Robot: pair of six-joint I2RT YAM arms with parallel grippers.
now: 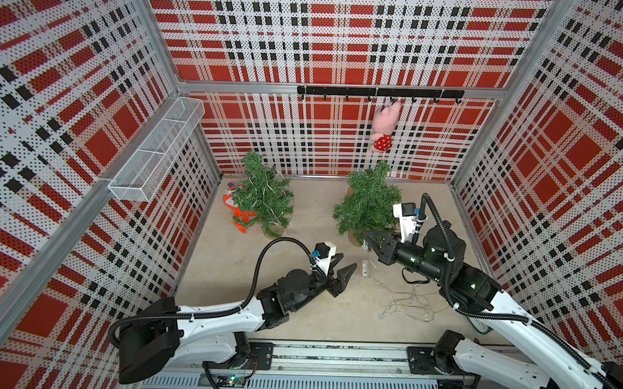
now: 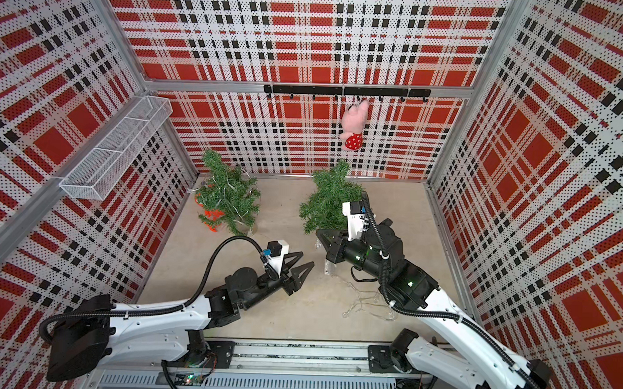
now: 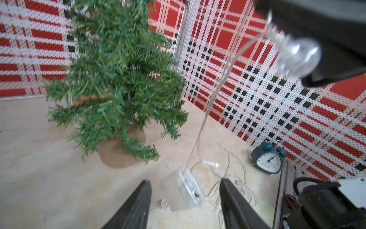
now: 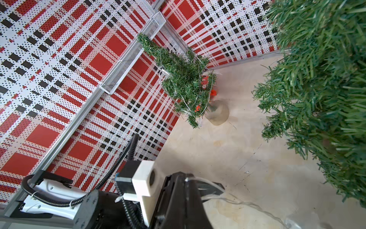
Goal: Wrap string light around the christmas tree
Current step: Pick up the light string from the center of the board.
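A bare green christmas tree point(image 1: 368, 201) point(image 2: 329, 203) stands in a brown pot at the back right. My right gripper point(image 1: 366, 236) point(image 4: 188, 180) is high beside it, shut on the thin wire of the string light. A clear bulb point(image 3: 297, 57) hangs at the closed jaws. From there the wire drops to a clear battery box point(image 1: 366, 268) point(image 3: 182, 190) hanging in the air. The remaining string light point(image 1: 404, 305) point(image 2: 367, 304) lies in a loose heap beside my right arm. My left gripper point(image 1: 349, 260) point(image 3: 185, 182) is open, its fingers pointing at the box without touching it.
A second tree point(image 1: 263, 197) point(image 4: 184, 79) at the back left carries a light string, with an orange object point(image 1: 239, 218) behind it. A teal alarm clock point(image 3: 268, 158) stands by the right wall. A pink plush toy point(image 1: 385, 126) hangs from the hook rail. A mesh basket point(image 1: 158, 151) is mounted on the left wall.
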